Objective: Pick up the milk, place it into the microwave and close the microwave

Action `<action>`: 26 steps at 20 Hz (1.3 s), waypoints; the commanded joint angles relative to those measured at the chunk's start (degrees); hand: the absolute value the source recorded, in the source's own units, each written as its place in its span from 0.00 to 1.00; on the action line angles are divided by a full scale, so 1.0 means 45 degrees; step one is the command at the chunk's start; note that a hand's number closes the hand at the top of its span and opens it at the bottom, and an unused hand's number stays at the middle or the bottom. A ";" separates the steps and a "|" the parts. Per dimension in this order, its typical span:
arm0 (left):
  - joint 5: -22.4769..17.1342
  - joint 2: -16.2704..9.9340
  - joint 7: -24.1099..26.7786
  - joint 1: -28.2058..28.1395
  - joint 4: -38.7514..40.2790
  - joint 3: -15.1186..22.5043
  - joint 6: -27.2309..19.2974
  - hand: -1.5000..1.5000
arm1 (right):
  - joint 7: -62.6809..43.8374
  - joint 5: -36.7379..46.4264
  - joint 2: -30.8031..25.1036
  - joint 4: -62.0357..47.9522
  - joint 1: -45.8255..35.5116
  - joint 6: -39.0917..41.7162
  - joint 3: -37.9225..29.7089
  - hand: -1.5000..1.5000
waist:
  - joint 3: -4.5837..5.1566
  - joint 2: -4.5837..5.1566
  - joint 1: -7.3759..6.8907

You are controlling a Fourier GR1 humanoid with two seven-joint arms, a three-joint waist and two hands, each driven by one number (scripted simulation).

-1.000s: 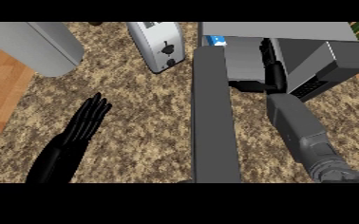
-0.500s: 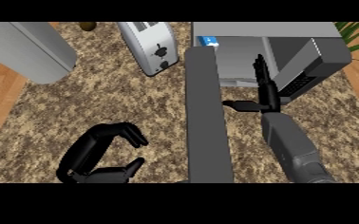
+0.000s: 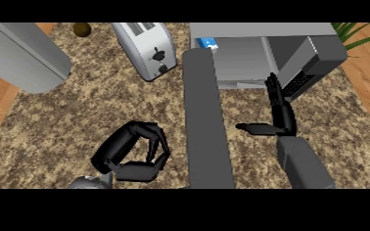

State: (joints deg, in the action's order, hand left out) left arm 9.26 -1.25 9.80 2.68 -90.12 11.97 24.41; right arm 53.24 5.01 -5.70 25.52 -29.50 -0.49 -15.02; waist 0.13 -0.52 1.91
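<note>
Head view, looking steeply down on a speckled brown granite tabletop (image 3: 86,107). The robot's right hand (image 3: 278,115) shows at the right, fingers straight and pointing away from the robot, thumb stuck out to its left, holding nothing. Just beyond its fingertips stands the grey box-shaped microwave (image 3: 253,54), open. The microwave's long dark grey door (image 3: 206,127) swings out toward the robot, lying to the left of the right hand, between the two hands. The milk, a small blue and white carton (image 3: 207,43), sits inside the microwave at its far left corner, well beyond the right hand and to its left.

The left hand (image 3: 133,151) shows at lower left, fingers curled in on themselves around nothing. Beyond it stands a silver two-slot toaster (image 3: 148,49).

Judging from this, the milk is already placed and the closing step is in hand. The next move calls for a hand to get onto the door's outer face and push it round toward the microwave front.
</note>
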 commanded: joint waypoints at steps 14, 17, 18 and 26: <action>0.0261 0.0274 0.1811 0.1966 0.5146 0.5815 -0.3015 1.00 | -0.2510 -0.1288 -0.0692 1.0334 0.7120 0.1996 0.1152 0.00 | 0.0009 0.0074 0.0230; -0.0216 0.0274 0.0846 0.2372 0.5062 0.7166 -0.4079 1.00 | -0.3549 -0.1487 -0.0423 1.2805 0.8583 0.2051 0.1580 0.00 | 0.0017 0.0051 0.0329; -0.0885 0.0274 0.0585 0.3233 0.5580 0.7749 -0.5230 1.00 | -0.3621 -0.1705 -0.0328 1.2756 0.8331 0.2251 0.1605 0.00 | 0.0020 0.0106 0.0519; -0.4125 0.0269 0.0261 0.5115 0.5750 0.9666 -0.9236 1.00 | -0.5085 -0.3433 -0.1360 1.4936 0.8763 0.4080 0.1352 0.00 | 0.0024 0.0226 0.0979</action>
State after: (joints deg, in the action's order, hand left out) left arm -3.83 -0.90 11.53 21.72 -64.45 50.39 -9.78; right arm 31.97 -7.85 -10.30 89.04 8.59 14.94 -8.65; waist 0.21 0.26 5.10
